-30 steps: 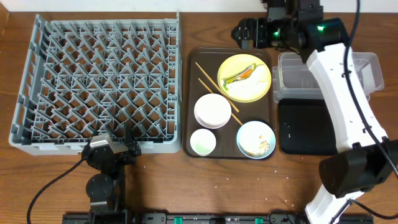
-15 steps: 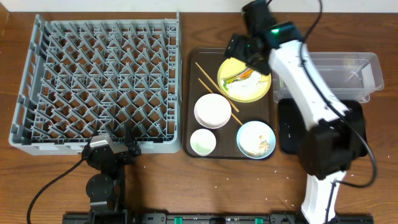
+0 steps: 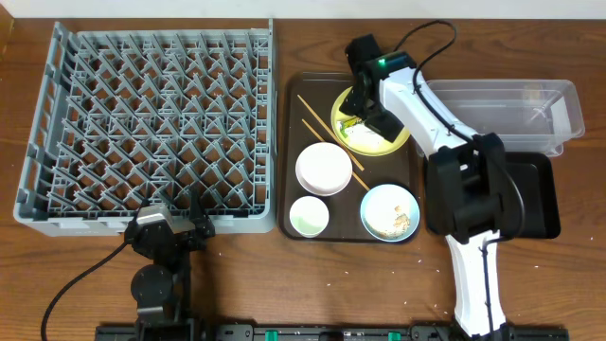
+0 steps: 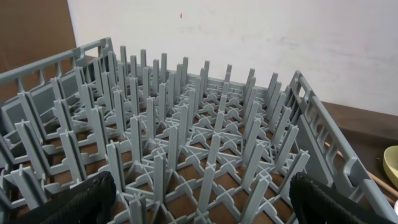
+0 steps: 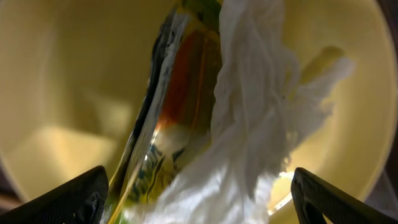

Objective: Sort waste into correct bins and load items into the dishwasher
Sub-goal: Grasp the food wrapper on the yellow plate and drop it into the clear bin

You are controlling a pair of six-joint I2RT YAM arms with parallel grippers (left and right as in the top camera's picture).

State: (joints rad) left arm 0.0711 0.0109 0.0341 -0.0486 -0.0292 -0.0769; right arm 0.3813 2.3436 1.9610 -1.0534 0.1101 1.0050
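Dish rack (image 3: 151, 123): grey, pegged, occupied the table's left; nothing was loaded in it.
Brown serving tray (image 3: 322, 90): sat just right of the rack and carried all the dishes.
Clear tub (image 3: 559, 95): stood at the far right, close to the plate.
Black tray (image 3: 540, 204): lay just in front of the tub, partly hidden by the right arm.
Yellow plate (image 5: 62, 74): sat at the tray's back right and held both pieces of dry waste.
White bowl (image 3: 324, 169): sat at tray centre, beside the chopsticks (image 3: 317, 116).
Light blue bowl (image 3: 389, 212): sat at front right with whitish scraps inside.
Right gripper (image 5: 199, 196): hung low over the plate, fingers spread wide either side of the waste and gripping nothing.
Left gripper (image 4: 205, 202): parked at the rack's near edge, fingers apart, empty.
White cup (image 3: 309, 216): sat at front left of the tray.
Crumpled paper (image 5: 255, 124): overlapped the wrapper.
Wrapper (image 5: 168, 124): green and orange, lay touching the paper. A clean pick likely needed the fingers centred on both pieces together, low enough to pinch without scraping the plate.
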